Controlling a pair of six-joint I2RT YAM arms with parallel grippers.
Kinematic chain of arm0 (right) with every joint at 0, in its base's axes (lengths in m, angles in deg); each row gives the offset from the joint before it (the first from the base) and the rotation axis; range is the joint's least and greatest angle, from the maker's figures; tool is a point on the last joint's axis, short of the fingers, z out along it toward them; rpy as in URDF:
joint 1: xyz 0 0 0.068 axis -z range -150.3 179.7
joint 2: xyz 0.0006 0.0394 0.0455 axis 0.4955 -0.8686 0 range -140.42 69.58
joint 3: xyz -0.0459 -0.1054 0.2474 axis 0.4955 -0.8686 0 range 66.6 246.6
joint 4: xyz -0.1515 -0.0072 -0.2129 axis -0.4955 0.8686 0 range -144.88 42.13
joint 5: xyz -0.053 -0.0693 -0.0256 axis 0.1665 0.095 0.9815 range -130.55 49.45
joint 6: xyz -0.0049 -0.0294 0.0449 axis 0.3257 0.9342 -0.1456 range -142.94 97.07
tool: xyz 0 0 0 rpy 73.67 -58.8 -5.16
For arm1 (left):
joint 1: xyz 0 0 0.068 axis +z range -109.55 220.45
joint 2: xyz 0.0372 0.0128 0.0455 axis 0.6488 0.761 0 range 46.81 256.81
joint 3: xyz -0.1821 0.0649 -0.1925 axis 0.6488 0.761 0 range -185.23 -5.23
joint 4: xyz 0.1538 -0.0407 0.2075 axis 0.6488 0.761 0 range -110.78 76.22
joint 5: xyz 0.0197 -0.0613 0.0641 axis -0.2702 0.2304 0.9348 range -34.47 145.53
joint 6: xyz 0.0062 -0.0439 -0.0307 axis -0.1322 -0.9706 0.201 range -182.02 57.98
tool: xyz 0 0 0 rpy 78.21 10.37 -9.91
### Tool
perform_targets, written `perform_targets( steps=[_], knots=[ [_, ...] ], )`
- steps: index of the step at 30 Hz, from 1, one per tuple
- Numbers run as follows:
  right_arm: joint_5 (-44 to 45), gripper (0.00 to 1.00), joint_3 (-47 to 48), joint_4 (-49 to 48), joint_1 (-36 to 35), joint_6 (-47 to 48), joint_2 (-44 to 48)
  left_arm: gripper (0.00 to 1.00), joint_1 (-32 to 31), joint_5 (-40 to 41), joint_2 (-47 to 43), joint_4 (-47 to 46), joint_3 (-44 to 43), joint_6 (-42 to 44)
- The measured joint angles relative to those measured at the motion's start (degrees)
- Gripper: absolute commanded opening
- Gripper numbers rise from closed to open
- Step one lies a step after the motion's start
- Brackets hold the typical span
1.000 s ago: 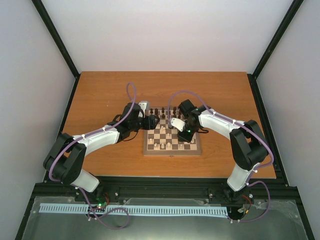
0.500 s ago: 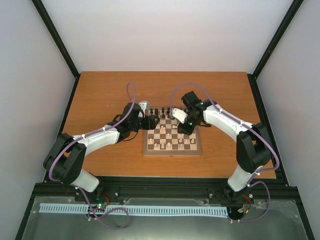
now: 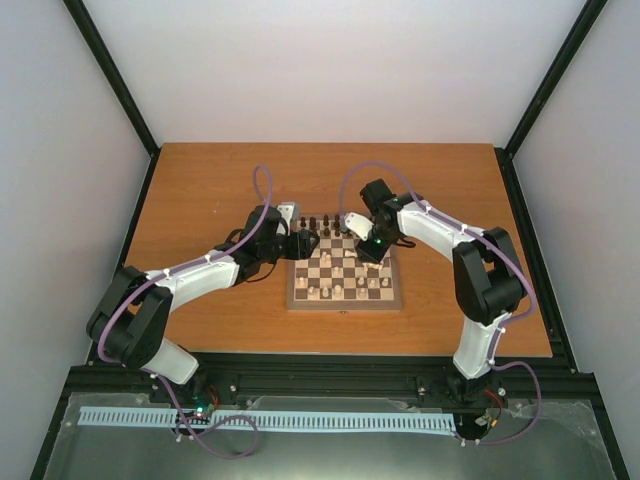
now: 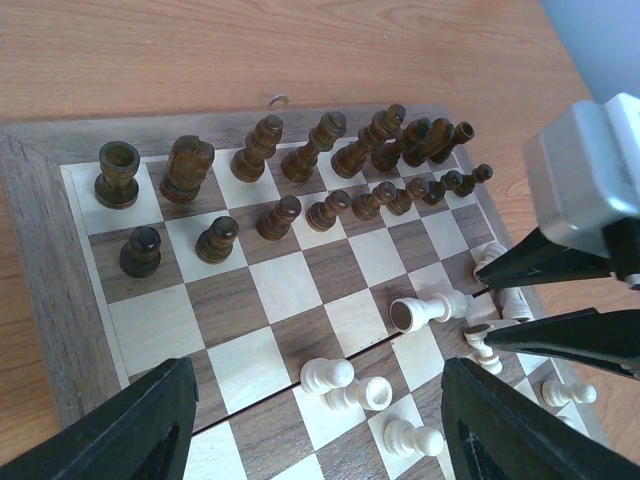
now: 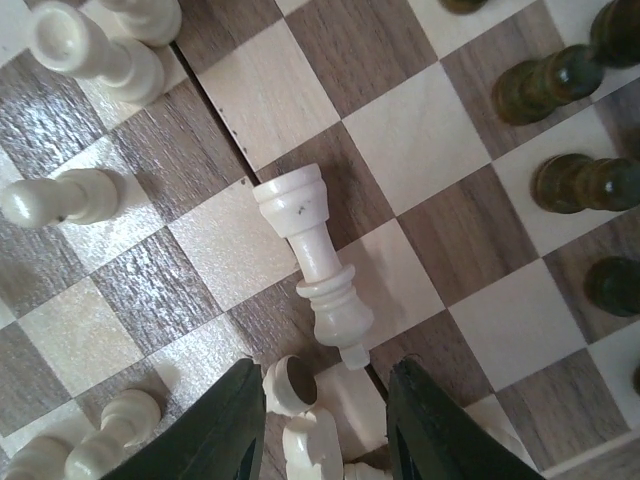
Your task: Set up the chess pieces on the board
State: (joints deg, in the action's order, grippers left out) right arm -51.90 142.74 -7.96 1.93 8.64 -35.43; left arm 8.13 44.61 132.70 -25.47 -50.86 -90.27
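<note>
The left gripper point(image 4: 316, 390) hangs over the far-left corner of the board point(image 4: 45, 290), fingers spread wide and holding nothing. On the far side the dark pieces point(image 4: 278, 215) stand in two full-looking ranks, so that half appears done. The light pieces point(image 4: 328, 374) are the work left. Some stand near the near edge, but others are scattered mid-board, and one fallen piece point(image 5: 318, 250) lies on its side across two squares. Over the right-centre squares the right gripper point(image 5: 325, 385) is open and grips nothing, its fingers straddling a small clutter of light pieces just beside the fallen piece's head.

Against a second ago, the left arm has not moved. The right arm has swung its gripper a little toward the far side, its elbow drawn in leftward.
</note>
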Motion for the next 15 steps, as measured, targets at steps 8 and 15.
perform_targets(
  steps=[8, 15],
  knots=[
    [0.1, 0.35, 0.6, 0.1, 0.0, -0.8, -2.7, 0.69, 0.0, -0.2, 0.0, 0.0, 0.0, 0.0],
    [-0.1, 0.34, 0.7, 0.2, 0.0, -1.3, -3.4, 0.69, 0.0, -0.3, 0.0, 0.0, 0.0, 0.0]
  ],
)
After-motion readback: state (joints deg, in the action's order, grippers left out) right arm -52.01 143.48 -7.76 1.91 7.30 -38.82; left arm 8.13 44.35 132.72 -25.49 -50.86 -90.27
